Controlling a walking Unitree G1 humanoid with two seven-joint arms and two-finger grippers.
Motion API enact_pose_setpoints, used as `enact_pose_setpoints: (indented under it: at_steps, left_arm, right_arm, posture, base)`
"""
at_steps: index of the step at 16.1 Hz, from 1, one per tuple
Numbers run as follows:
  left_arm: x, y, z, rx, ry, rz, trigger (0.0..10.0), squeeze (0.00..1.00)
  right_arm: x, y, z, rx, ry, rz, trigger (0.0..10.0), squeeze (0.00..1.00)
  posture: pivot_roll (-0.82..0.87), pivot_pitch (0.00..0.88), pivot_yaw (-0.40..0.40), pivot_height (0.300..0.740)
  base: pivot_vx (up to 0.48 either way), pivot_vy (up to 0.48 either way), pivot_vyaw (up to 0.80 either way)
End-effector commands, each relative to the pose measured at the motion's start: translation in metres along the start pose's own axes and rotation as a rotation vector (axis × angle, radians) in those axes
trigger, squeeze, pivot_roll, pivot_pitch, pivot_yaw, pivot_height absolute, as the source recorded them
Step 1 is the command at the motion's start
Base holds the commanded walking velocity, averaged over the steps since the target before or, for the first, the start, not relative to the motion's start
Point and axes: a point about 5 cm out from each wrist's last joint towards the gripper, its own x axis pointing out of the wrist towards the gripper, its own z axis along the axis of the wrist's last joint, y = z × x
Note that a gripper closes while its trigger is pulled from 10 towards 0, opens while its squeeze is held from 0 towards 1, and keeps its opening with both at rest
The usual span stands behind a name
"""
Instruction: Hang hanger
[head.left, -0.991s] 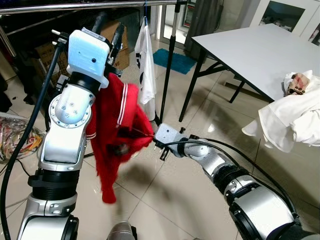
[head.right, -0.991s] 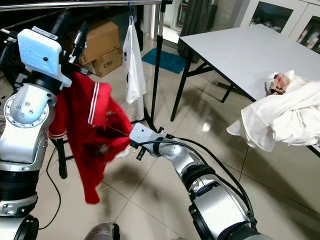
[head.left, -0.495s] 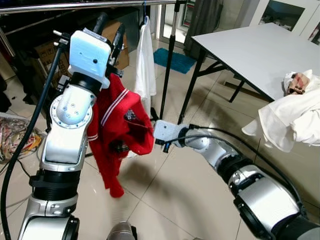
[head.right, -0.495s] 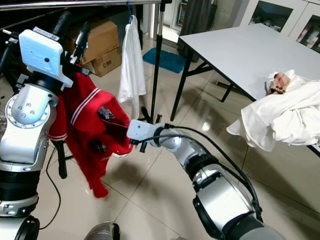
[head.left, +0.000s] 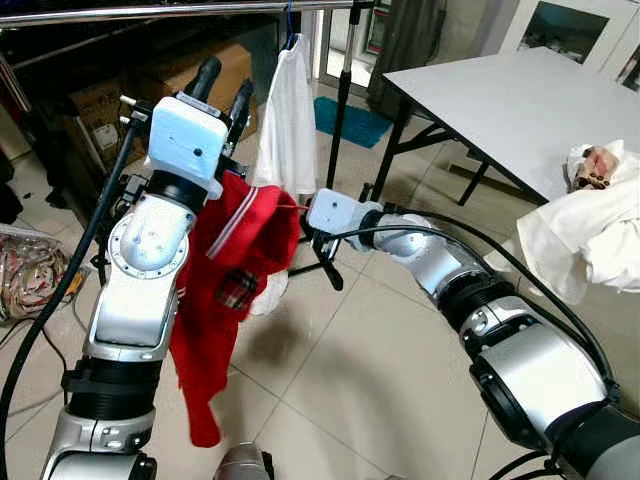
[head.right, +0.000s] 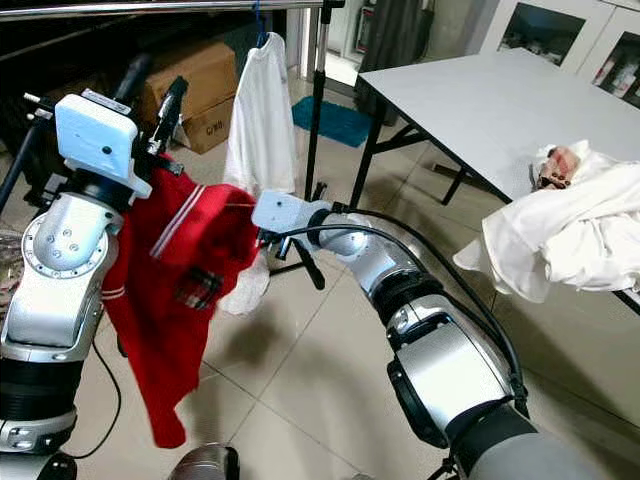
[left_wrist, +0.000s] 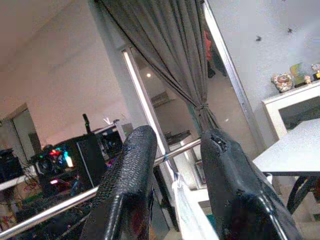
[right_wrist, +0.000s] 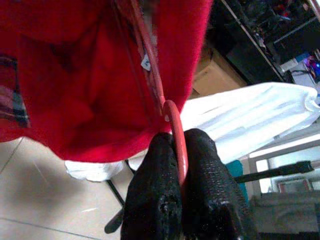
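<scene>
A red garment (head.left: 235, 250) with a white-striped collar hangs on a red hanger between my two arms. My right gripper (right_wrist: 179, 139) is shut on the hanger's red hook (right_wrist: 172, 117), just right of the garment's collar. My left gripper (head.left: 224, 88) is raised beside the garment, fingers pointing up toward the metal rail (head.left: 150, 12). Its fingers (left_wrist: 130, 165) stand apart with nothing between them, and the rail (left_wrist: 100, 192) runs behind them. The garment's left shoulder lies against my left wrist.
A white garment (head.left: 285, 120) hangs on the rail just behind the red one. The rack's upright pole (head.left: 340, 110) stands right of it. A grey table (head.left: 520, 100) with white cloth (head.left: 590, 230) is at the right. Cardboard boxes (head.left: 225, 70) sit behind the rack.
My right gripper has lifted the hanger and red garment up and back toward the rail. The garment now hangs higher and flatter. My left arm has shifted slightly right.
</scene>
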Motion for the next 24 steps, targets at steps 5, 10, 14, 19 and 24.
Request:
enact_pose_setpoints:
  at_steps: [5,10,14,19,24]
  left_arm:
    - [-0.002,-0.002,0.001,0.02,-0.013,0.019,10.0,0.0]
    - [-0.001,-0.008,0.001,0.058,-0.018,-0.006,10.0,0.0]
    - [-0.004,-0.013,-0.004,0.058,0.022,-0.03,10.0,0.0]
    - [-0.013,-0.023,-0.023,0.018,0.156,-0.076,10.0,0.0]
    - [-0.022,-0.025,-0.041,0.013,0.289,-0.086,10.0,1.0]
  right_arm:
    - [-0.009,-0.039,0.009,0.046,-0.026,-0.187,0.0,0.0]
    - [-0.019,-0.066,0.012,0.051,-0.039,-0.36,0.0,0.0]
    - [-0.026,-0.081,0.016,-0.013,-0.034,-0.479,0.0,0.0]
    - [-0.028,-0.091,0.03,-0.154,-0.068,-0.555,0.0,0.0]
    - [-0.027,-0.088,0.035,-0.265,-0.093,-0.571,0.0,0.0]
  posture:
    - [0.11,0.0,-0.051,0.74]
    - [0.1,0.0,-0.048,0.74]
    - [0.11,0.0,-0.048,0.74]
    - [0.11,0.001,-0.052,0.74]
    - [0.11,0.001,-0.055,0.74]
  base:
    - [0.0,0.0,0.0]
    - [0.0,0.0,0.0]
    - [0.0,0.0,0.0]
    - [0.0,0.0,0.0]
    - [0.0,0.0,0.0]
